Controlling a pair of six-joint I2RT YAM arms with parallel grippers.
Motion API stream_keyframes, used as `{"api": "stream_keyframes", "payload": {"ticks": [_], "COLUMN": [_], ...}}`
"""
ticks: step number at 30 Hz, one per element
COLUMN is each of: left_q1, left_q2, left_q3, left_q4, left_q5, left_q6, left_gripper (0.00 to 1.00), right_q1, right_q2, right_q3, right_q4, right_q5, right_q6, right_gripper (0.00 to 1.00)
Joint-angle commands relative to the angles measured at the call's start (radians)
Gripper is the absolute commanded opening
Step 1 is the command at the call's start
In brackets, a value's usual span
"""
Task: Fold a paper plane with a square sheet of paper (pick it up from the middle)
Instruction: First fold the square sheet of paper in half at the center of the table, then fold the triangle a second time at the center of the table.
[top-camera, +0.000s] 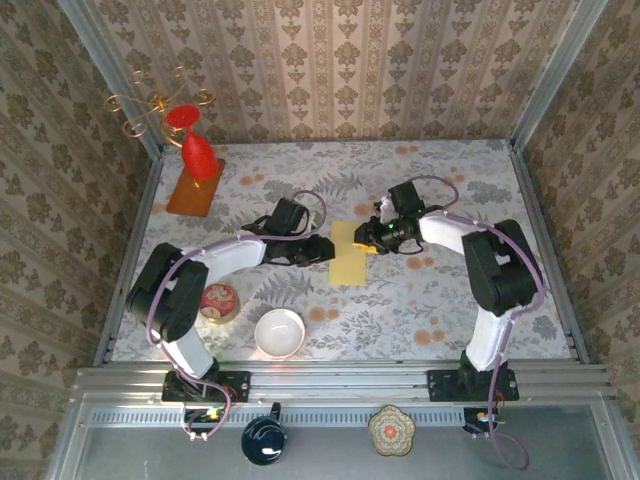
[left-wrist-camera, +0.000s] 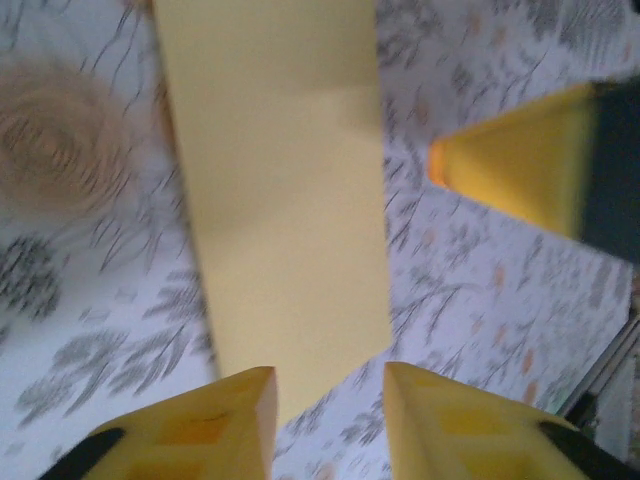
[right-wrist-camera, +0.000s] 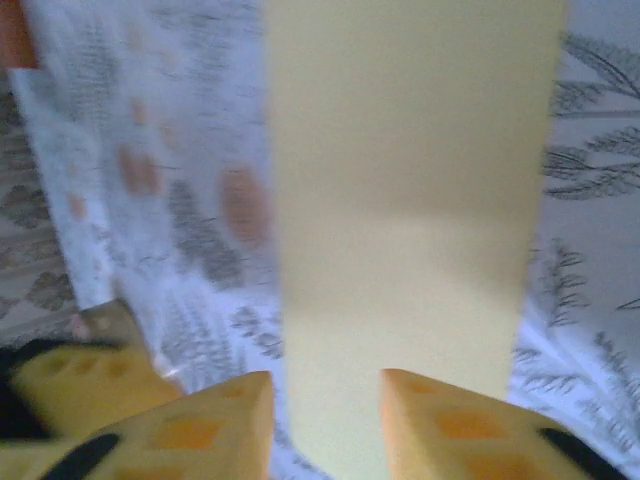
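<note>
Between our two grippers, the square sheet of paper (top-camera: 349, 254) is lying flat on the flowered table (top-camera: 450, 300), showing a long rectangular outline, pale yellow and unmarked. We are bringing the left gripper (top-camera: 325, 250) in at the sheet's one long side and the right gripper (top-camera: 367, 238) in at the opposite side, so the two are facing each other across it.

Ahead of the left gripper's fingers (left-wrist-camera: 235, 405), in the left wrist view, the sheet is stretching away as a strip, its near end reaching into the gap between the fingertips. We are holding those jaws apart, with clear space on both sides of the thin paper, so nothing is being pinched. To the right and further ahead, one yellow finger of the right gripper is pointing in towards the strip.

From the right wrist, the sheet is again running straight ahead and passing between the fingers (right-wrist-camera: 445, 425), which are standing apart too, not clamping it. Whether any fingertip is touching the paper, we cannot tell.

Well behind the left gripper, near its arm's base, a white bowl (top-camera: 279, 332) and a small red bowl (top-camera: 218, 302) are sitting side by side. Far off to its left, an orange-brown board (top-camera: 195, 190) is resting by the wall.
</note>
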Motion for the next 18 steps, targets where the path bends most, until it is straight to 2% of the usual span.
{"api": "stream_keyframes", "payload": {"ticks": [1, 6, 12, 18], "left_q1": [0.006, 0.009, 0.018, 0.045], "left_q2": [0.075, 0.179, 0.246, 0.276], "left_q3": [0.068, 0.174, 0.220, 0.217], "left_q4": [0.056, 0.002, -0.010, 0.013], "left_q5": [0.023, -0.004, 0.005, -0.001], "left_q6": [-0.044, -0.038, -0.029, -0.052], "left_gripper": [0.38, 0.39, 0.40, 0.40], "right_q1": [0.006, 0.006, 0.018, 0.043], "right_q2": [-0.109, -0.205, -0.259, -0.257], "right_q3": [-0.046, -0.180, -0.300, -0.345], "right_q4": [-0.016, 0.016, 0.038, 0.053], "right_q5": [0.039, 0.117, 0.114, 0.114], "right_q6": [0.066, 0.156, 0.227, 0.250], "right_gripper": [0.44, 0.48, 0.51, 0.51]}}
